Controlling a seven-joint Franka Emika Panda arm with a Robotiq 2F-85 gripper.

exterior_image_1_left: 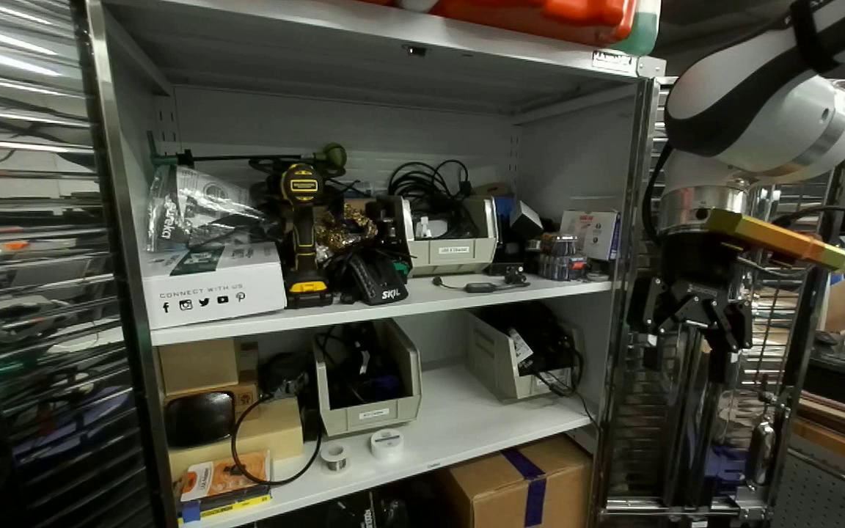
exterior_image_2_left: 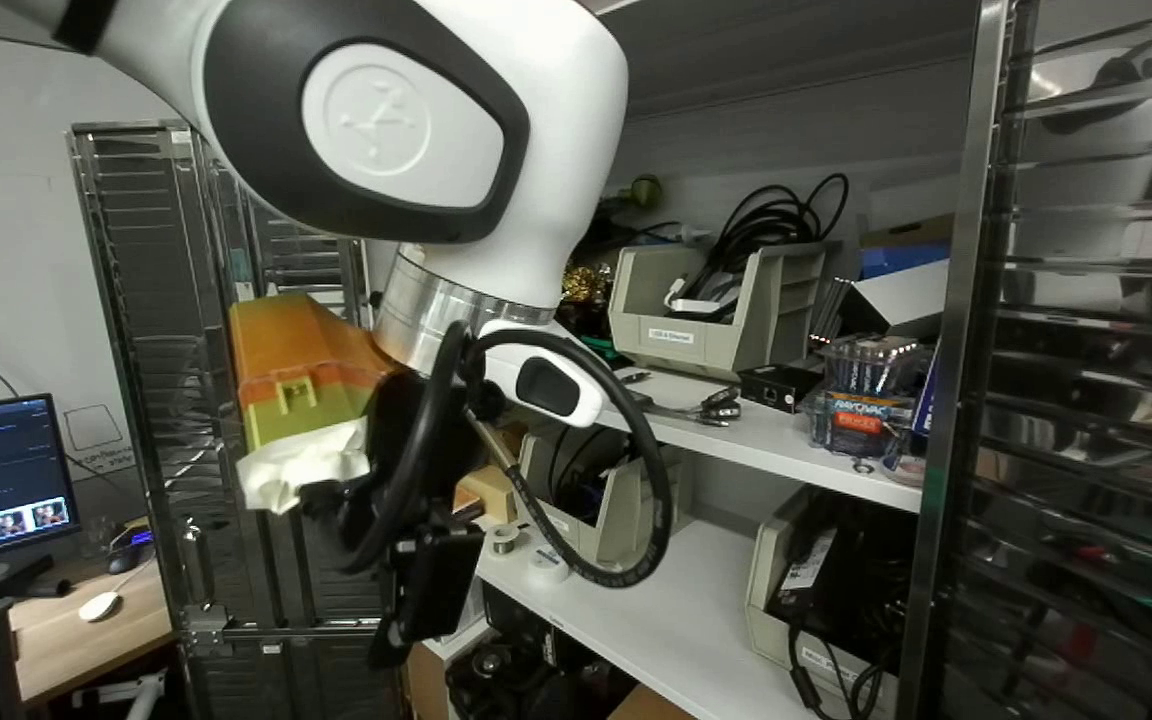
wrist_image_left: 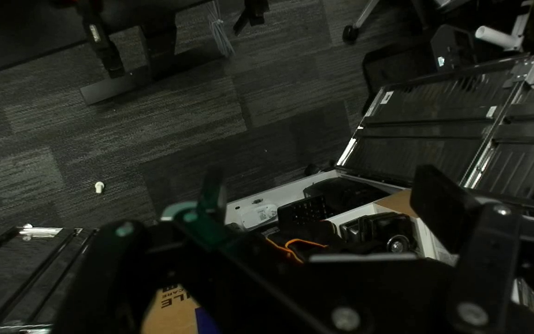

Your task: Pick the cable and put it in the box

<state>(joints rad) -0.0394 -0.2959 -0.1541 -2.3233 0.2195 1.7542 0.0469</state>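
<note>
Gotta be a lab or workshop sort of spot, going by the robot arm [exterior_image_2_left: 566,130] and the metal cabinet [exterior_image_1_left: 364,23] with a power drill [exterior_image_1_left: 304,220], batteries [exterior_image_1_left: 562,257] and a wire spool [exterior_image_1_left: 336,462] on its shelves [exterior_image_1_left: 459,400]. Leans kinda office too: computer screen [exterior_image_2_left: 6,475], mouse [exterior_image_2_left: 99,606] on a wooden tabletop [exterior_image_2_left: 131,635], gray carpet [wrist_image_left: 169,111].

The cable [exterior_image_1_left: 479,287] and hand [exterior_image_1_left: 694,328] are black, the upper bin [exterior_image_1_left: 426,257] beige, the carpet [wrist_image_left: 179,113] streaked grey.
</note>
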